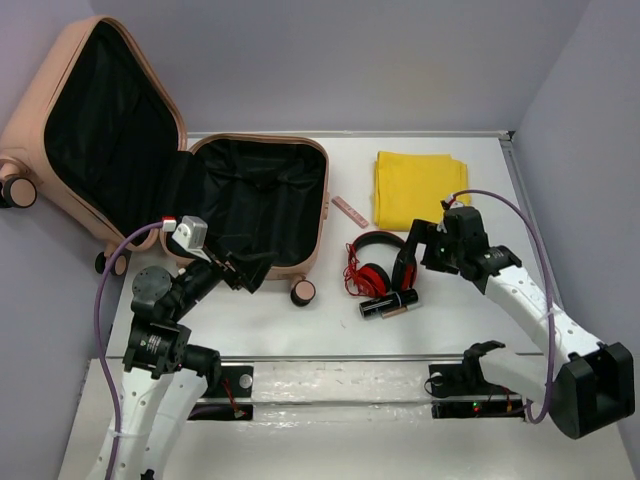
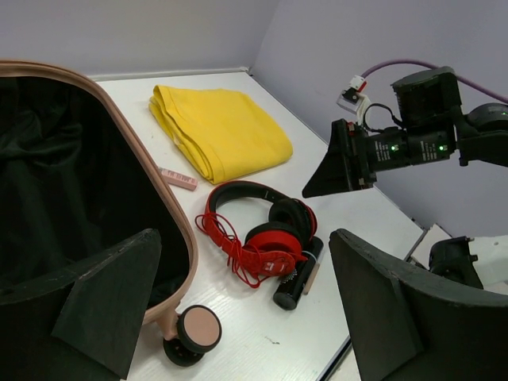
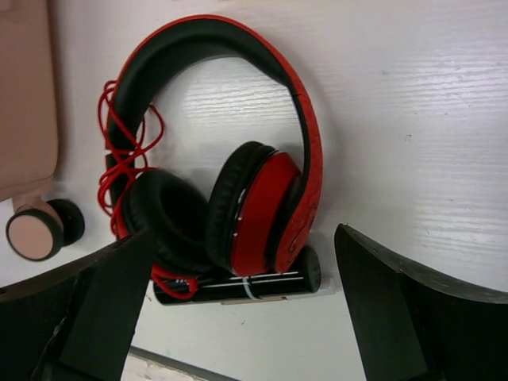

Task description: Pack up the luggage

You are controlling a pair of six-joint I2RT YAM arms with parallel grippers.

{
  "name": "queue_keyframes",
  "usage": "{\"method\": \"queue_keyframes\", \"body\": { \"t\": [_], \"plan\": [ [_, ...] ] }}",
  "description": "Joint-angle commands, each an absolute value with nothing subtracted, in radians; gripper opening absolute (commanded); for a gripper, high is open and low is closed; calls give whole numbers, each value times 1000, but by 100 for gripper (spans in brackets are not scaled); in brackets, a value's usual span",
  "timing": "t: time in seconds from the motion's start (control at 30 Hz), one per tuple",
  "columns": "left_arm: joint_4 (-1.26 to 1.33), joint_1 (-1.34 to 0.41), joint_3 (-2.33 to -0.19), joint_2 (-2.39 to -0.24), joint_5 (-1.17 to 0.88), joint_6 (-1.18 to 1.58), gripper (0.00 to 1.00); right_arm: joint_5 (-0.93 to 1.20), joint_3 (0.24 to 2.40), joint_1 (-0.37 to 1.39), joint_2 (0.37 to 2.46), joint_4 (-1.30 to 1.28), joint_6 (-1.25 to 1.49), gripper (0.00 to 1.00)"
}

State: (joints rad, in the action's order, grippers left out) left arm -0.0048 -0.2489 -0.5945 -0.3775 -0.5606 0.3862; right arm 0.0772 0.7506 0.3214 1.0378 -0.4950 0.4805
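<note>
nearest the arm bases, the left gripper (image 1: 247, 270) hangs over the near rim of the luggage (image 1: 255, 195), its jaws spread wide with nothing between them. just right of it a pink-and-black caster wheel (image 1: 303, 292) sticks out from the case's near right corner onto the white table (image 1: 330, 325). further right, a black tube (image 1: 390, 303) lies on its side, touching the near edge of the red-and-black headphones (image 1: 375, 262), whose red cord is bunched at their left side. the right gripper (image 1: 410, 255) hovers over the headphones' right earcup, jaws fully apart and gripping nothing; from its wrist camera the earcups sit between the two fingers. beyond the headphones a small pink stick (image 1: 350, 211) lies beside the suitcase's right wall. the luggage sits open on the left part of the table, its lower shell flat with black lining showing, its lid raised and leaning back to the far left. a folded yellow cloth (image 1: 415, 185) lies at the far right, well apart from the case.
</note>
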Motion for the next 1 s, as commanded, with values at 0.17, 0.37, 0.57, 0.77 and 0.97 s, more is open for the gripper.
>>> {"method": "queue_keyframes", "body": {
  "t": [0.17,0.37,0.57,0.77,0.97],
  "plan": [
    [29,-253,-574,-388,-594,394,99,6,710,406,1189,-321,541,100],
    [32,-253,-572,-390,-597,397,99,5,689,425,1293,-224,592,95],
    [35,-253,-572,-388,-603,396,99,-66,701,445,1321,-213,633,62],
    [38,-253,-571,-390,-607,397,99,-78,729,463,1261,-235,650,23],
    [38,-252,-571,-388,-606,399,99,-51,799,463,1120,-288,664,12]
  ]
}}
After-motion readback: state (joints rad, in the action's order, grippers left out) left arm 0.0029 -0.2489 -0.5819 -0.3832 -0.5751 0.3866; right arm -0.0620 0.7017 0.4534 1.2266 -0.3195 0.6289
